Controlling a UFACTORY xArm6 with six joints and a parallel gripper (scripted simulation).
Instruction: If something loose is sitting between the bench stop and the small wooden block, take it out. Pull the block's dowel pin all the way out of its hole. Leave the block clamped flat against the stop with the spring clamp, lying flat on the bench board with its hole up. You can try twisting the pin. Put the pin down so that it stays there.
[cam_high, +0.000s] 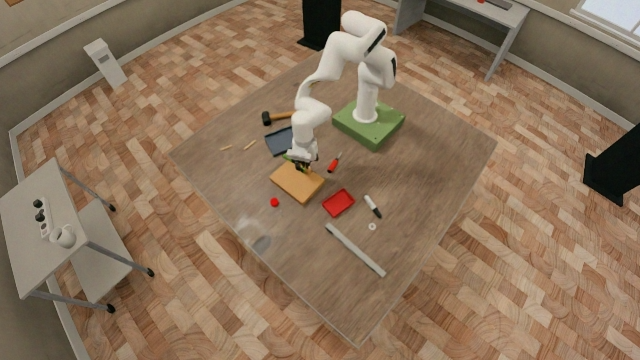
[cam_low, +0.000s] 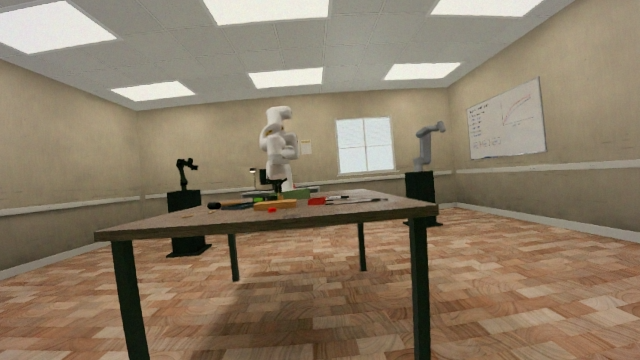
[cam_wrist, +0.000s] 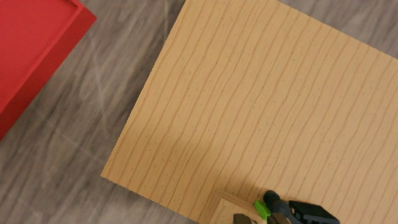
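Observation:
The tan bench board (cam_high: 298, 186) (cam_low: 275, 204) (cam_wrist: 260, 100) lies in the middle of the table. My gripper (cam_high: 303, 163) (cam_low: 278, 189) stands upright over the board's far corner, right above the small wooden block (cam_wrist: 224, 212). It is shut on a thin thing there, which I take to be the block's dowel pin; the fingers and the arm hide the pin itself. The green and black spring clamp (cam_wrist: 295, 212) (cam_high: 303, 169) sits beside the block. Only a corner of the block shows in the wrist view. The bench stop is hidden under the wrist.
A red tray (cam_high: 338, 202) (cam_wrist: 30, 55) lies right of the board, a red-handled screwdriver (cam_high: 334, 163) behind it. A dark tray (cam_high: 279, 141), a hammer (cam_high: 275, 117), two loose dowels (cam_high: 226, 147), a red cap (cam_high: 274, 202), a marker (cam_high: 372, 206) and a grey bar (cam_high: 355, 249) lie around.

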